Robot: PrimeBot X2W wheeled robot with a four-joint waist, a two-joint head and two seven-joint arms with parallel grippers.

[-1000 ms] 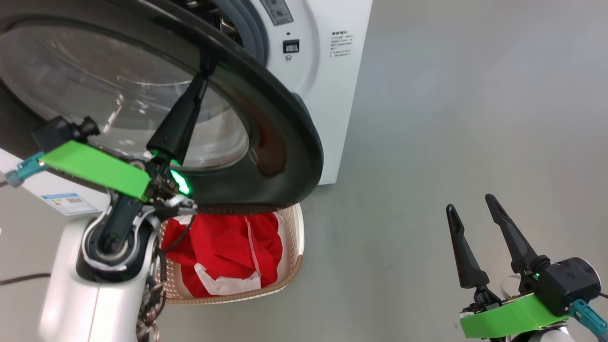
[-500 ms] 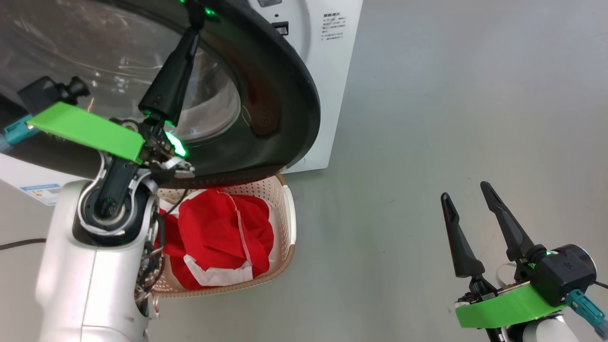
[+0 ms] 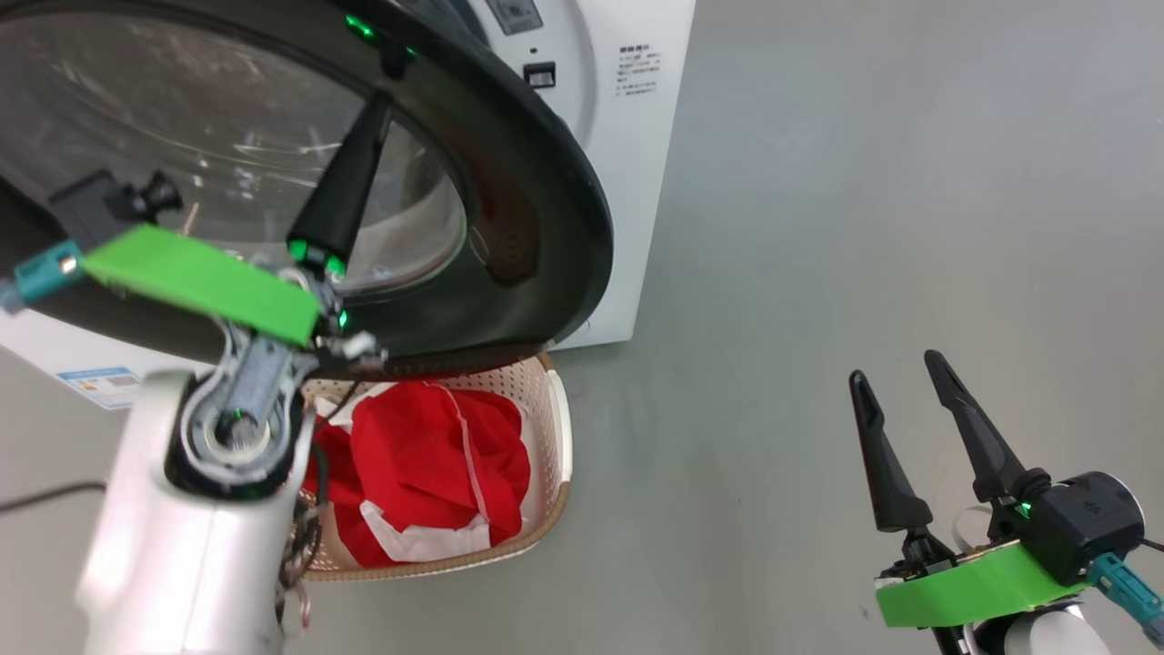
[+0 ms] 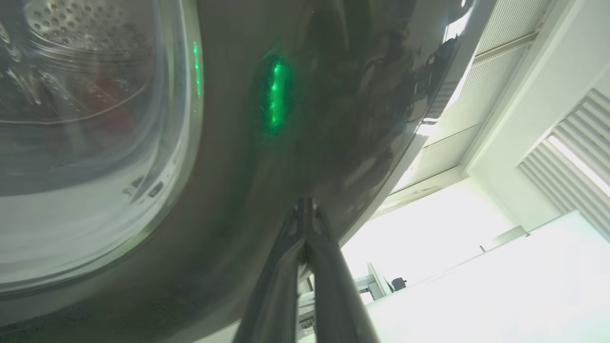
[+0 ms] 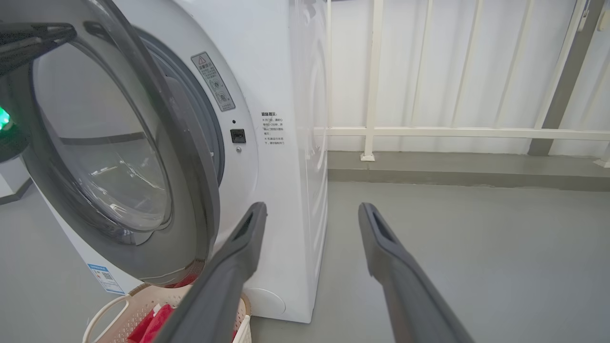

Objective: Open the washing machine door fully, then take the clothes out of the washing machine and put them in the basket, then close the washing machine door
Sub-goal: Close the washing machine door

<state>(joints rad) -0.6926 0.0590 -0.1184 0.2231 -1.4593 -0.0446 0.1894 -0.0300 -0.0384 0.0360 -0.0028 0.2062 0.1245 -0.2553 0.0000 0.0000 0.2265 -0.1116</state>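
Observation:
The washing machine door [image 3: 546, 209], with its glossy black rim and clear glass centre, stands partly open in front of the white washing machine [image 3: 637, 182]. My left gripper [image 3: 391, 65] is shut and empty, its tips just off the door's black rim [image 4: 286, 119]; the left wrist view shows the closed left gripper [image 4: 305, 206] in front of that rim. Below the door, the red clothes [image 3: 427, 464] with white trim lie in the cream basket [image 3: 559, 428]. My right gripper [image 3: 898, 368] hangs open and empty over the floor at the lower right, well away from the machine. The right wrist view shows the right gripper [image 5: 312, 207], door [image 5: 190, 190] and basket [image 5: 114, 309].
Grey floor [image 3: 864, 182] spreads wide to the right of the machine. A dark cable [image 3: 36, 496] lies on the floor at the left. A blue label [image 3: 105, 382] is on the machine's lower front. A white railing [image 5: 429, 131] runs behind the machine.
The head camera has shifted a little. My left forearm and wrist have moved slightly right, with the shut fingertips coming off the door's rim. The right gripper is as before.

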